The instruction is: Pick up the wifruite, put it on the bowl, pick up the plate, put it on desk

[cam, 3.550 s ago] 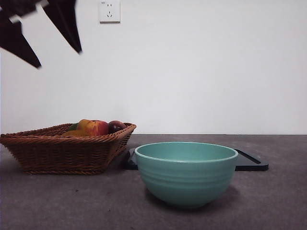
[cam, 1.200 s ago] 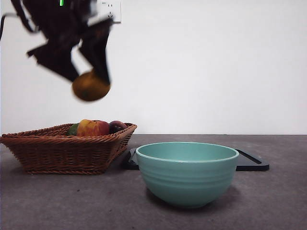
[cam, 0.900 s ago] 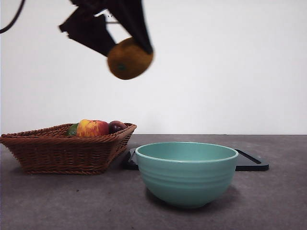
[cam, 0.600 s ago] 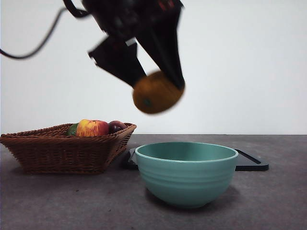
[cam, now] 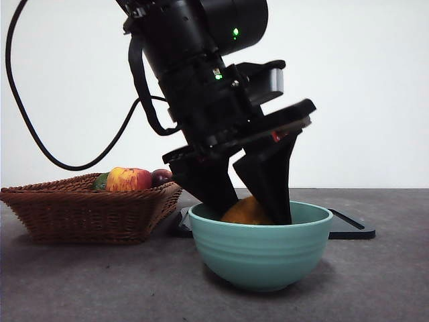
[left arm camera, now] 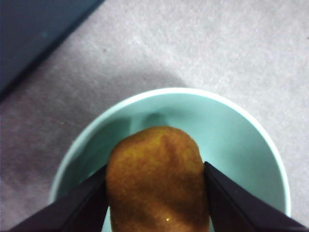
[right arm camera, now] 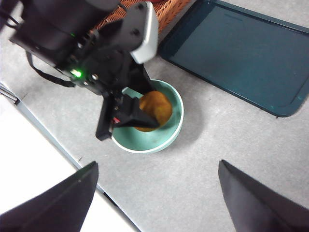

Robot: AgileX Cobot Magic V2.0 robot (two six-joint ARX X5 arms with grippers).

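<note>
The brown wifruite is low inside the mint-teal bowl. My left gripper is shut on it, jaws reaching down into the bowl. In the left wrist view the wifruite sits between my two fingers over the bowl's inside. I cannot tell whether it touches the bowl's bottom. My right gripper is open and empty, high above the desk; its view shows the bowl, the wifruite and the left arm. The dark plate lies flat behind the bowl.
A wicker basket stands left of the bowl with a red-and-yellow apple and a dark plum. The dark plate lies beside the basket. The desk's near edge runs close to the bowl.
My left gripper rose from over the basket with the wifruite, moved right, then came down into the bowl. The bowl, basket and plate have not moved.
</note>
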